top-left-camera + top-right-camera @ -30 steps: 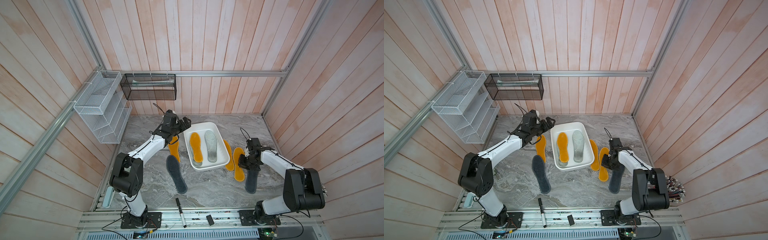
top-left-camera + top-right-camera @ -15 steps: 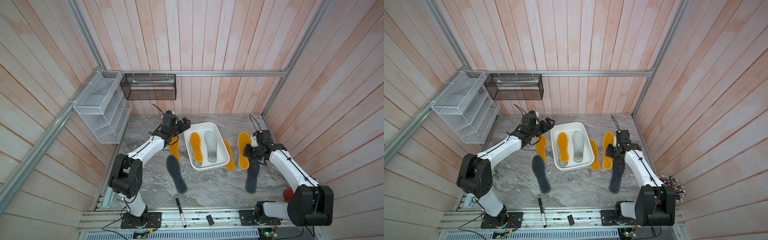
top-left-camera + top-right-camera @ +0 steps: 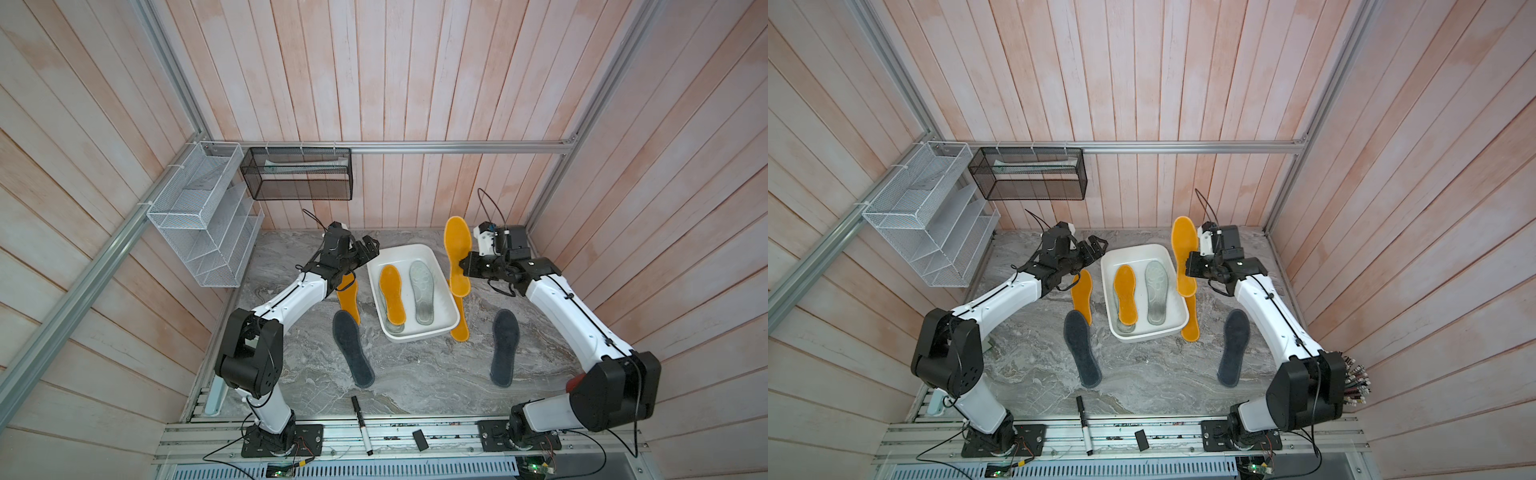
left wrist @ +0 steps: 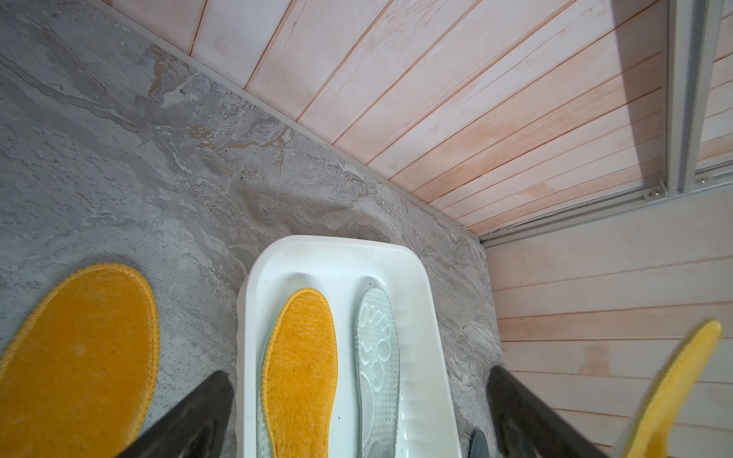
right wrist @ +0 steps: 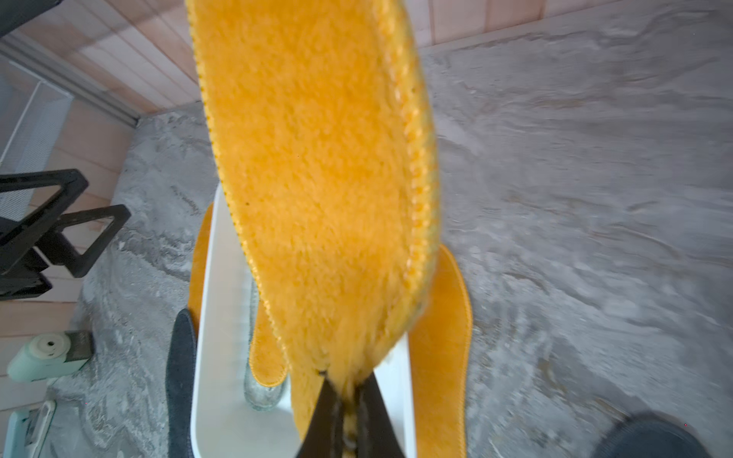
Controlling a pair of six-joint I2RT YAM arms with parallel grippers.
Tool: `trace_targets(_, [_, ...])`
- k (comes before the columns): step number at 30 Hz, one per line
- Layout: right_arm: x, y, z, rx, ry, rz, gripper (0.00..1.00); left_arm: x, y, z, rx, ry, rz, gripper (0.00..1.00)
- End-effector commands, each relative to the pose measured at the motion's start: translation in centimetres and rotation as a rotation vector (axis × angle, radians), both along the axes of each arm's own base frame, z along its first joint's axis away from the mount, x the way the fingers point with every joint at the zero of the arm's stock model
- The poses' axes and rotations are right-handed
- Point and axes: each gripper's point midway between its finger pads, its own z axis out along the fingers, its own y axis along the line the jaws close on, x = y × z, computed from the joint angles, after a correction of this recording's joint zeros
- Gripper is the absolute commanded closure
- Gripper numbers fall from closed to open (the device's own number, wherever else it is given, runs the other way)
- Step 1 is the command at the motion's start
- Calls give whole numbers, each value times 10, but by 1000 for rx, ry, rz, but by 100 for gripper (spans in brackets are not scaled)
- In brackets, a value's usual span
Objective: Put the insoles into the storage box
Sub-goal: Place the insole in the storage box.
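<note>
carrying is the step in hand: the right end effector [image 3: 462, 267] is clenched on one long edge of a mustard-yellow insole [image 3: 457, 253] and holds it clear of the counter [image 3: 415, 374], its broad face up, near the right rim of the white storage box [image 3: 415, 337]. whether it hangs over the rim or just outside it, the top views do not settle; in the right wrist view the box lies beneath the insole.

the left end effector [image 3: 363, 249] is released, jaws wide, grasping nothing, near the box's far left corner.

inside the box a second yellow insole [image 3: 392, 295] lies on top of a pale translucent insole [image 3: 395, 327], beside a pale embossed insole [image 3: 422, 297]. on the counter are a third yellow insole [image 3: 348, 301] left of the box, a fourth yellow insole [image 3: 460, 326] against its right side, a left dark grey insole [image 3: 353, 353] and a right dark grey insole [image 3: 503, 353]. so, by my reckoning, three are in and five remain.

the next move likely calls for swinging the held insole over the open box, turning it along the box's length, lowering it, then letting go.
</note>
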Motion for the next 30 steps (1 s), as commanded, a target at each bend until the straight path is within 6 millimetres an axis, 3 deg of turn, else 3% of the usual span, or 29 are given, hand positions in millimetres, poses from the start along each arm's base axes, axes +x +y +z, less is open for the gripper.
trace_targets(1, [7, 37, -5, 71, 29, 29, 100, -3, 6, 10, -5, -26, 20, 0])
trace_targets(6, [6, 63, -44, 98, 164, 57, 100, -5, 10, 11, 0, -28, 32, 0])
trace_targets(10, [4, 67, -77, 72, 267, 54, 100, -5, 14, 11, 0, -27, 40, 0])
trace_targets(15, [6, 69, -102, 69, 332, 37, 100, -7, 17, 8, 6, -19, 45, 0])
trace_targets(30, [13, 66, -149, -36, 425, 26, 100, -9, 29, 7, 8, -17, 72, 0])
